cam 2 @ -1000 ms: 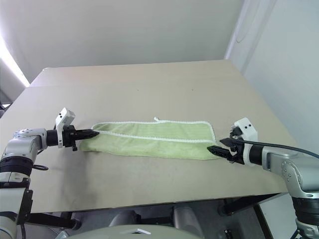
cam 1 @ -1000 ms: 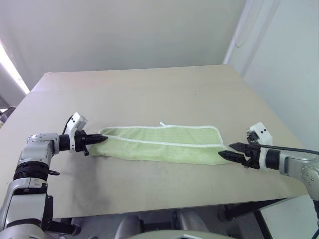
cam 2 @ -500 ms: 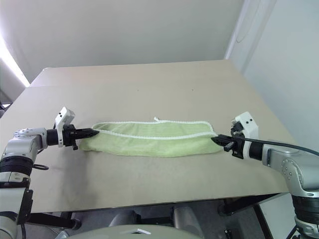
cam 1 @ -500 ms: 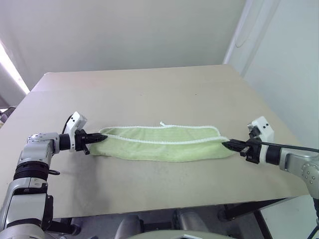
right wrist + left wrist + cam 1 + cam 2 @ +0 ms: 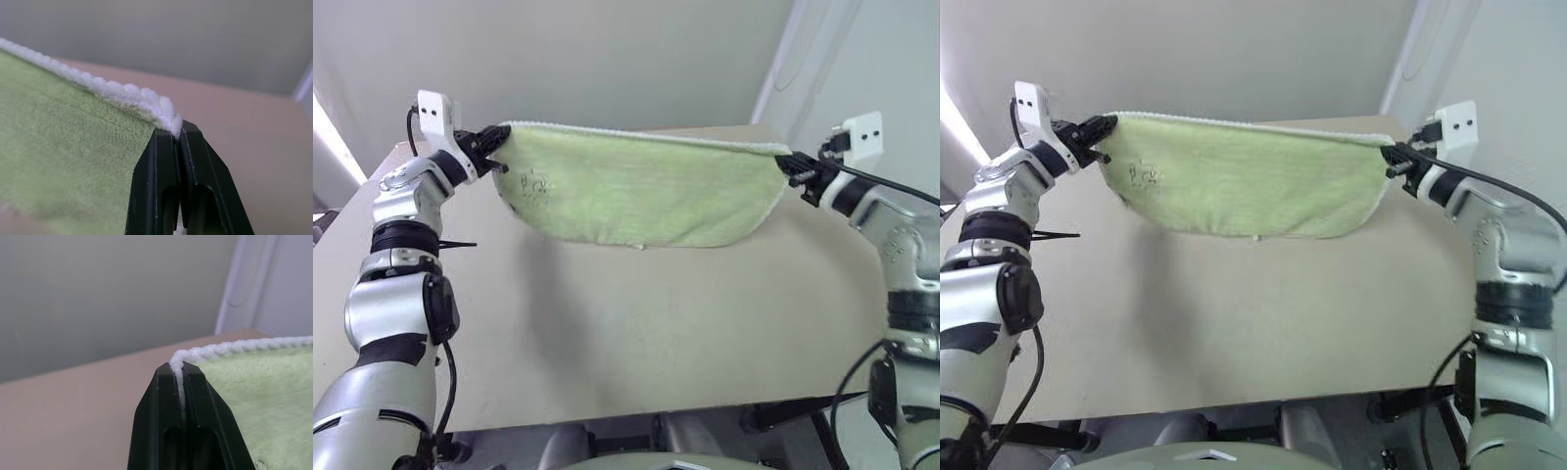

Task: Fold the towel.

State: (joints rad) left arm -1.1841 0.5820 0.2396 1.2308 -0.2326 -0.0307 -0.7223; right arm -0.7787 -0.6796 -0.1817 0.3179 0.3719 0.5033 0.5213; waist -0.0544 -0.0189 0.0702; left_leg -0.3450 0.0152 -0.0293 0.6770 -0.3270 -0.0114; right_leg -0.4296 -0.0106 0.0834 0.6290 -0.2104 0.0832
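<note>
The lime-green towel (image 5: 636,196) hangs in the air above the tan table (image 5: 607,333), stretched between both arms with its whitish stitched edge along the top. My left gripper (image 5: 495,137) is shut on the towel's upper left corner; in the left wrist view the white edge (image 5: 180,363) is pinched between its black fingers (image 5: 156,421). My right gripper (image 5: 785,162) is shut on the upper right corner, and the right wrist view shows the white trim (image 5: 164,110) clamped at the fingertips (image 5: 195,147). The towel's lower edge sags in a curve, free of the tabletop.
The tan table reaches back to a grey wall (image 5: 558,59). A white wall corner (image 5: 822,69) stands at the right. The table's front edge (image 5: 607,416) runs below the arms.
Both grippers rose and moved forward, lifting the towel off the table so it now hangs spread between them. The right gripper shut on its corner a second ago.
</note>
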